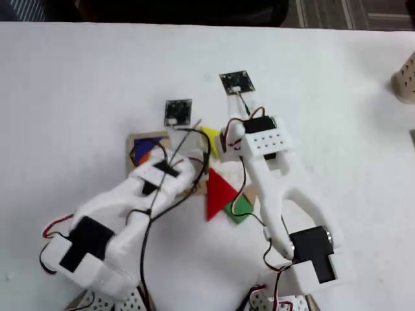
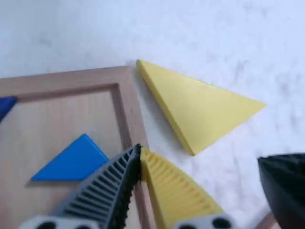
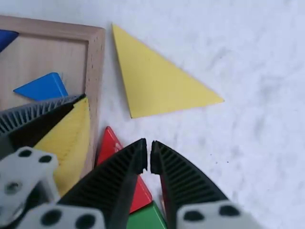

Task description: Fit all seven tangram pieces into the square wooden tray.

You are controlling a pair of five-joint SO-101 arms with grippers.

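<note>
The square wooden tray (image 1: 133, 144) (image 2: 125, 112) (image 3: 96, 57) holds a blue triangle (image 2: 71, 160) (image 3: 43, 87), a dark blue piece (image 2: 5, 106) (image 3: 5, 38) and an orange piece (image 1: 145, 156). A large yellow triangle (image 1: 211, 136) (image 2: 200, 109) (image 3: 152, 81) lies flat on the table just outside the tray's rim. My left gripper (image 1: 188, 150) (image 2: 139, 151) is shut and empty over that rim. My right gripper (image 1: 227, 146) (image 3: 148, 157) is shut and empty, just past the tip of a red triangle (image 1: 220, 191) (image 3: 112, 155). A green piece (image 1: 241, 207) (image 3: 147, 217) lies beside the red one.
The two grippers sit close together, and the left gripper's grey and yellow fingers (image 3: 71, 114) show in the right wrist view. The white table is open beyond the yellow triangle. A pale perforated object (image 1: 405, 81) stands at the far right edge.
</note>
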